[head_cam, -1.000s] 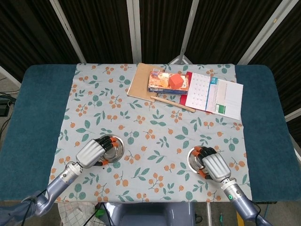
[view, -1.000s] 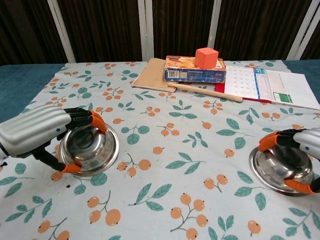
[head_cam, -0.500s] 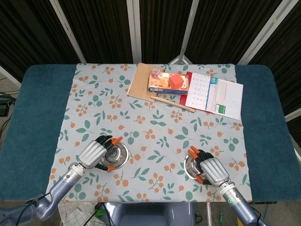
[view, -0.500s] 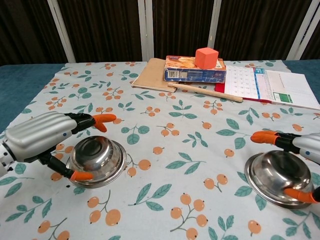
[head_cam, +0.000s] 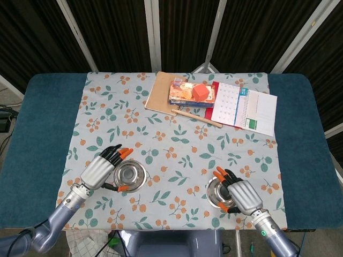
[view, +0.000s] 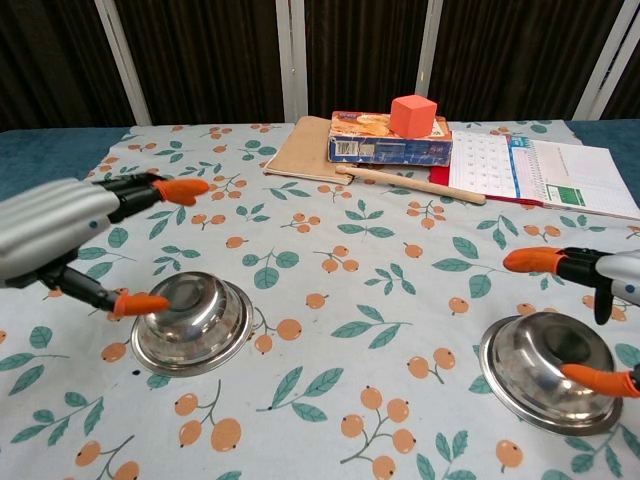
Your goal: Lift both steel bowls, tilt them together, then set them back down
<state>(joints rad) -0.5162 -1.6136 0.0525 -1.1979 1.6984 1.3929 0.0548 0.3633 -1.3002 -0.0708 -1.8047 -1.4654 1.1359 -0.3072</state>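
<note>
Both hands are open, with the orange-tipped fingers (view: pixel 180 187) spread wide and holding nothing. The left hand (head_cam: pixel 101 170) hangs just beside and a little above the left shiny steel bowl (view: pixel 192 321). Its thumb tip sits right by the near rim, and I cannot tell if it touches. The right hand (head_cam: pixel 244 196) does the same at the right shiny steel bowl (view: pixel 556 372), with one finger over the far side and one low at the near side.

Each bowl lies upside down and flat on the flowery cloth (head_cam: pixel 177 144) that covers the tabletop (head_cam: pixel 37 123). The two bowls are well apart from each other.

The bowls look set back down, so I think the job is nearly over and the step now is letting go. To do it well, the hands should lift straight up and back, fingers kept wide, so no tip hooks a rim and tips a bowl.

Room is good. The blue box (view: pixel 389 139) with the orange cube (view: pixel 413 115), the wooden stick (view: pixel 411 184) and the calendar pad (head_cam: pixel 244 105) are far off at the back. The front edge of the tabletop is near both bowls, so nothing should drag them that way.
</note>
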